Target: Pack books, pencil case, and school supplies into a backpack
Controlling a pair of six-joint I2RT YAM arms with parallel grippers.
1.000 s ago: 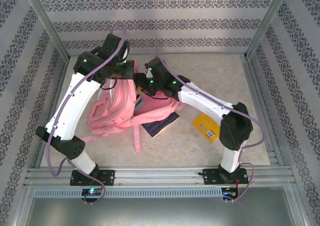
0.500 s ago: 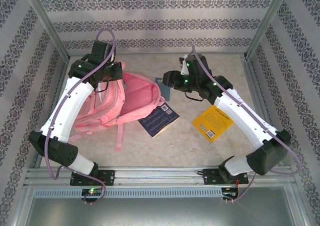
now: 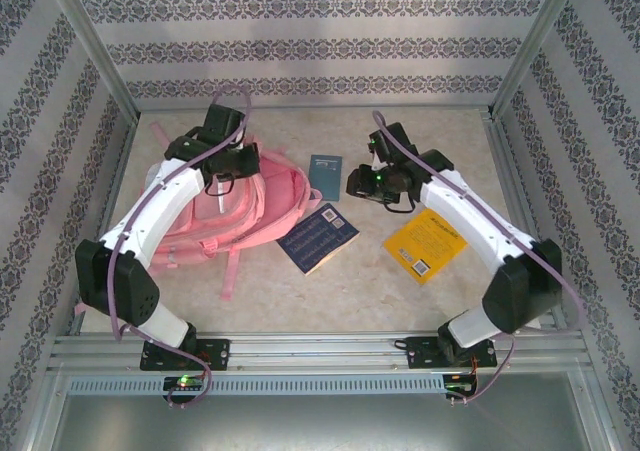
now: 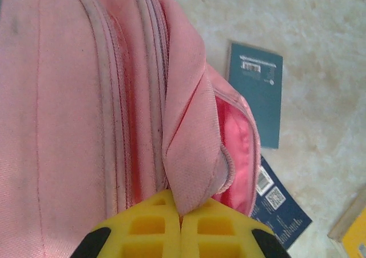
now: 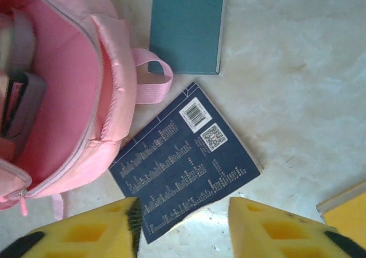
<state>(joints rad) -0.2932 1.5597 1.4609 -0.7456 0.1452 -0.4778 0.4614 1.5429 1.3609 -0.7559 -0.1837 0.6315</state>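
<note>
The left pincer (image 4: 180,215) is clenched tight on a pink flap at the top of the backpack (image 3: 265,206). The big pink bag lies flat. Its long way runs on a slant, from the near left up to the far right. Its open mouth points to the right, toward the right pincer (image 5: 183,215), and pink lining shows inside. One strap trails off toward the near edge.

The right pincer is released. Its two yellow fingers stand apart with nothing between them.

Right below those fingers lies the navy book (image 5: 183,172). It is flat, with the barcode side up, and it is turned cornerwise. Its long way slants from the near left to the far right. It sits just beside the bag's mouth.

Past the navy book, farther from the fingers, lies the teal notebook (image 5: 186,26). It is flat too, and its long way runs almost straight away from the arms.

Off to the right of the right pincer is the yellow book (image 3: 427,243). It slants the same way as the navy one, with its barcode at the near corner. It is well apart from the navy book.

The table (image 3: 350,301) is pale and looks like creamy stone. The walls (image 3: 320,46) are white with dark bands of little patterns. Shiny metal bars (image 3: 320,351) run along the front and up the corners.
</note>
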